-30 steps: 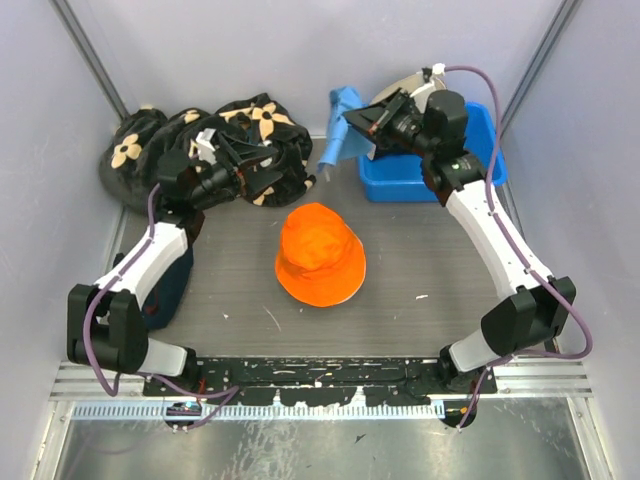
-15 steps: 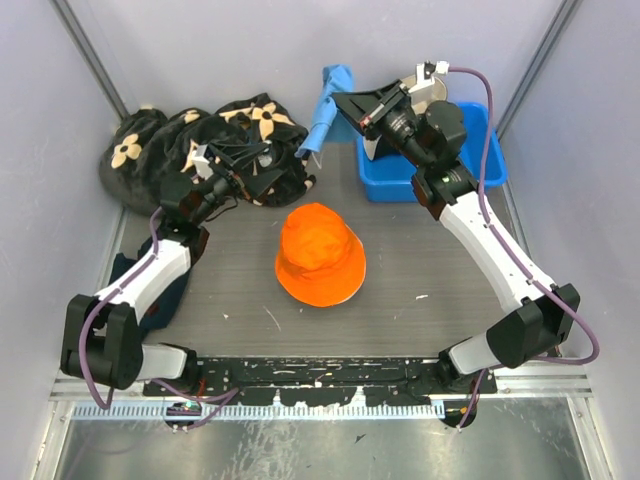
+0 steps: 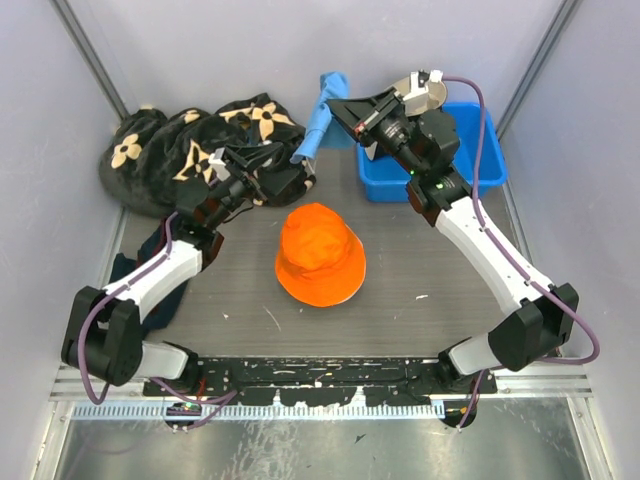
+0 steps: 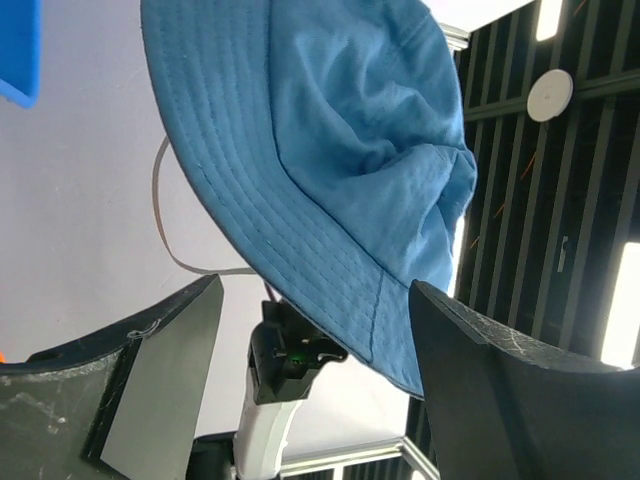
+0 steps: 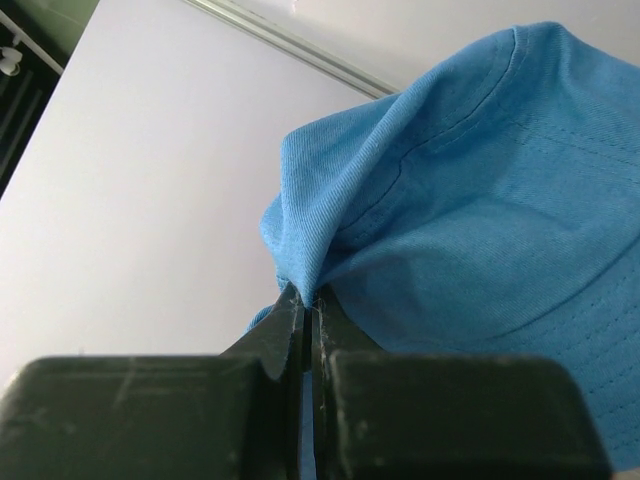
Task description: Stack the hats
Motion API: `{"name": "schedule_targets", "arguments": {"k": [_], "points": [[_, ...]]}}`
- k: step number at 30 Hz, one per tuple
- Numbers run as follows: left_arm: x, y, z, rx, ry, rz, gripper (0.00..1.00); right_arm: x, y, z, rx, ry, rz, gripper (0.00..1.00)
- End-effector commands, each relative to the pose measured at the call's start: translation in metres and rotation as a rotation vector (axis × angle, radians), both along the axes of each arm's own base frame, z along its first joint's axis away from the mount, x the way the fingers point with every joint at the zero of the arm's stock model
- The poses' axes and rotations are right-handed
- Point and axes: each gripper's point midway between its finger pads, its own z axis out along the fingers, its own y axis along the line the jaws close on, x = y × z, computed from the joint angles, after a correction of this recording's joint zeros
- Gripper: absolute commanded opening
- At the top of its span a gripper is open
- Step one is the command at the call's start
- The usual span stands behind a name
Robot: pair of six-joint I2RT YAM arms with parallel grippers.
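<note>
The orange hat (image 3: 320, 255) lies flat on the middle of the grey table (image 3: 430, 270), brim down and crown up, well apart from both arms; nothing rests on it.

The blue hat (image 3: 321, 110) is off the table; it hangs in the air at the far side, just left of the blue bin (image 3: 490, 150), and droops down and to the left as a long folded strip. The right gripper (image 3: 334, 104) holds it at the upper end; in the right wrist view the two black fingers (image 5: 270, 345) are pressed together on a small fold of the fabric, and the rest of the blue hat (image 5: 470, 220) spreads away to the right with its stitched brim at the lower right.

The left gripper (image 3: 272, 168) reaches up over the black cloth with tan flowers (image 3: 165, 150), which is heaped in the far left corner, and points towards the low end of the hanging hat; its jaws are spread wide and hold nothing. In the left wrist view the blue hat (image 4: 330, 190) fills the upper part, its brim running down between the two spread fingers (image 4: 150, 370); whether the brim touches either finger cannot be told.

A dark blue garment (image 3: 140, 275) lies at the left edge of the table, partly under the left arm.
</note>
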Motion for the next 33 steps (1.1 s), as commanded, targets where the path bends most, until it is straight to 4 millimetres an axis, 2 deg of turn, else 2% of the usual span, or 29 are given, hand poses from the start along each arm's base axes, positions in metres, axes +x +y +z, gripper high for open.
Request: {"name": "schedule_targets", "arguments": {"k": [1,6,9,15,18,21,25,31,33], "points": [[0.002,-0.008,0.005,-0.053,-0.011,0.008,0.80,-0.031,-0.012,0.050,0.091,-0.131,0.000,0.01],[0.002,-0.016,0.005,-0.062,-0.011,-0.002,0.72,-0.036,-0.009,0.047,0.099,-0.122,0.022,0.01],[0.003,-0.016,0.002,-0.059,-0.001,0.007,0.63,-0.040,-0.008,0.047,0.101,-0.121,0.034,0.01],[0.007,-0.016,-0.009,-0.027,0.026,0.026,0.31,-0.052,-0.007,0.036,0.081,-0.090,0.065,0.01],[0.010,-0.016,-0.014,-0.013,0.032,0.034,0.19,-0.061,-0.010,0.024,0.066,-0.063,0.077,0.01],[0.010,-0.018,-0.016,-0.009,0.029,0.026,0.01,-0.069,-0.013,0.009,0.037,-0.026,0.080,0.01],[-0.003,-0.018,-0.022,0.013,0.020,-0.002,0.00,-0.079,-0.018,-0.011,-0.035,0.024,0.070,0.01],[-0.020,0.000,-0.052,0.119,0.040,0.006,0.00,-0.086,-0.020,-0.055,-0.180,0.149,0.077,0.01],[-0.031,0.007,-0.051,0.113,0.032,0.003,0.00,-0.087,-0.022,-0.065,-0.232,0.181,0.075,0.01]]}}
